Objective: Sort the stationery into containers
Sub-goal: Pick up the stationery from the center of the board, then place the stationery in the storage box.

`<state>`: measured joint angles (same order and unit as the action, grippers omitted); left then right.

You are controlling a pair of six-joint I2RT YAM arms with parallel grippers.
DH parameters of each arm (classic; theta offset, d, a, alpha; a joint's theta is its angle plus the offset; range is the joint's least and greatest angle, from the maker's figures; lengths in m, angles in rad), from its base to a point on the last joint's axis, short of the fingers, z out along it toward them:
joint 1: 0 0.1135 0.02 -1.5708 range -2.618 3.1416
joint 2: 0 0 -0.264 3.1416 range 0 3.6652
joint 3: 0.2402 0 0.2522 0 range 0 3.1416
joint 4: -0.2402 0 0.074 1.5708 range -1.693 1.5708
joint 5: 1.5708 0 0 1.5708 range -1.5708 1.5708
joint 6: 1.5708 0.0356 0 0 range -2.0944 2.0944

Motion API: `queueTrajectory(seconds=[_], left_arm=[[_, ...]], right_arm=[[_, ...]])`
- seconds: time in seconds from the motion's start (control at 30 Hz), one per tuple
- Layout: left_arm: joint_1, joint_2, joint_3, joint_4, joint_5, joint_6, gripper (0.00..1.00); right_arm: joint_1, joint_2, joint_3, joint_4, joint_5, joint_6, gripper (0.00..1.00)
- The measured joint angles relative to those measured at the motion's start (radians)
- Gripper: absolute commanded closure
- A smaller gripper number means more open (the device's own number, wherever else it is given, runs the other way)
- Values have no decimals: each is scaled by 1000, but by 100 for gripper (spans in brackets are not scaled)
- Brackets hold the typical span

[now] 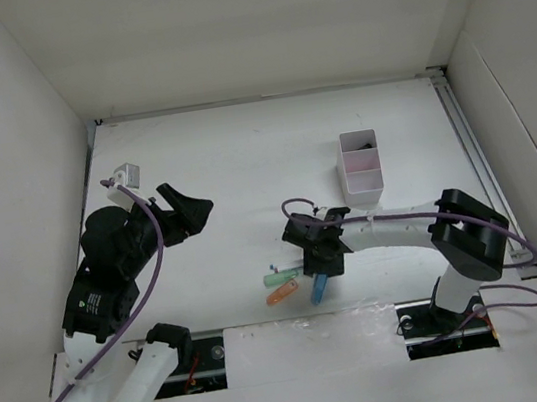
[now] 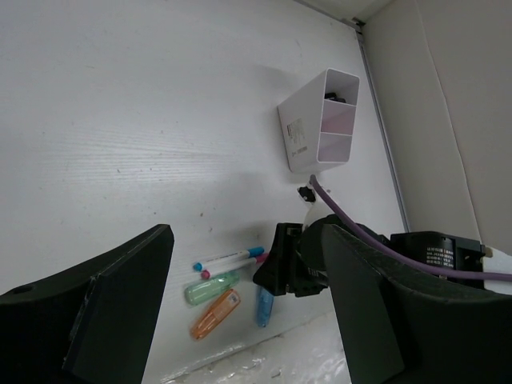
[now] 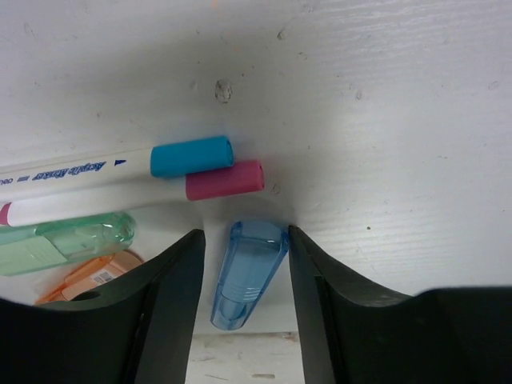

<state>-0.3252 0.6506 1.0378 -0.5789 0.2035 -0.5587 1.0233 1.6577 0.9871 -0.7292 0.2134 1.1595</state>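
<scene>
Straddling the blue marker (image 3: 248, 272), the right gripper (image 3: 246, 234) sits low over the table (image 1: 222, 157). Its jaws are parted only a little wider than the marker. In the right wrist view the marker lies flat and slightly askew between the fingers (image 3: 172, 296). A thin gap shows along its left side, while its far end lies against or nearly against the right finger. I cannot tell if that finger truly touches.

Just past the fingertips, a blue-capped pen (image 3: 192, 156) and a pink-capped pen (image 3: 224, 180) lie side by side and touching, caps pointing the same way. Beside the left finger lies the green marker (image 3: 72, 240), and next to that the orange marker (image 3: 96, 272), partly hidden by the finger.

From above, this cluster sits near the table's near edge, mostly just left of the right gripper. The white box (image 1: 365, 187) stands upright well apart from it, farther from the bases. Something dark (image 1: 367, 146) sits in its far compartment.

The left gripper (image 1: 189, 213) hangs above the left side of the table, jaws spread wide and holding nothing, well apart from the markers.
</scene>
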Motion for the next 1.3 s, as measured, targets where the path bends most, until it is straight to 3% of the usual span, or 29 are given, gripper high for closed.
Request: queueTrajectory(seconds=[0.1,0.23,0.53,0.67,0.87,1.03,1.3], left_arm=[[0,0,0,0,2,0,28],[0,0,0,0,3,0,28],[0,0,0,2,3,0,28],[0,0,-5,11,3,0,28],[0,3,-32,17,6,0,28],[0,3,-47,20,16,-1,28],[0,-5,-71,22,17,-1,28]], right_arm=[[0,6,7,-1,16,-3,46],[0,13,11,-8,38,-13,75],[5,-11,21,-55,99,-16,80],[-28,-85,103,-129,150,-32,80],[-308,-213,304,-98,222,-169,80],[-605,-167,441,21,353,-268,80],[-736,0,506,87,451,-305,80]])
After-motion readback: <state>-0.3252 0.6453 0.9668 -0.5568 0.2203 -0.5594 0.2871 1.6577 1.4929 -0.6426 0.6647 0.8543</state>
